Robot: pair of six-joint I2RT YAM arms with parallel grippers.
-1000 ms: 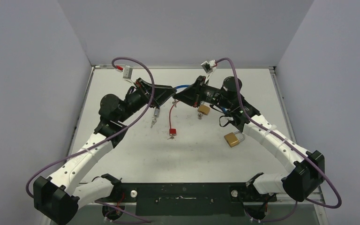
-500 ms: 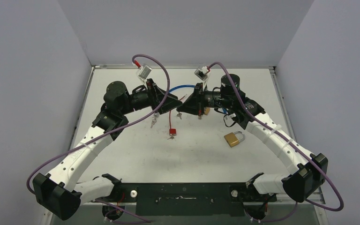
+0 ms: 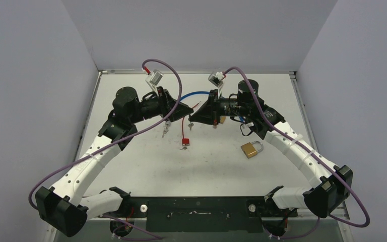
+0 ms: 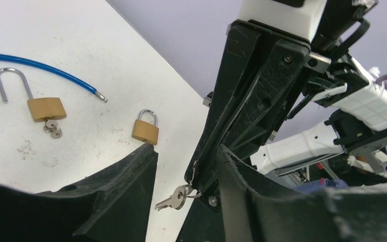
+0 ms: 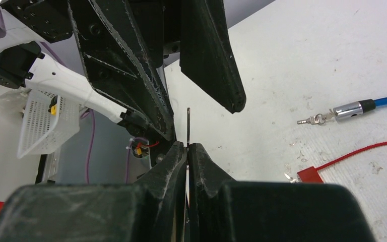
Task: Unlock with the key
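Pinching a thin key (image 5: 188, 118) in the closed right gripper (image 5: 187, 147), centre frame. Straddling that tip, lower centre, with the parted jaws of the left gripper (image 4: 187, 151).

"What sort of place is this?"

"A robotics lab, I'd say. Bare walls (image 3: 30, 75) box in my scuffed white worktop (image 3: 206, 171), my arms (image 3: 93, 164) are bolted at its near edge, and purple cables (image 3: 159, 60) loop above them."
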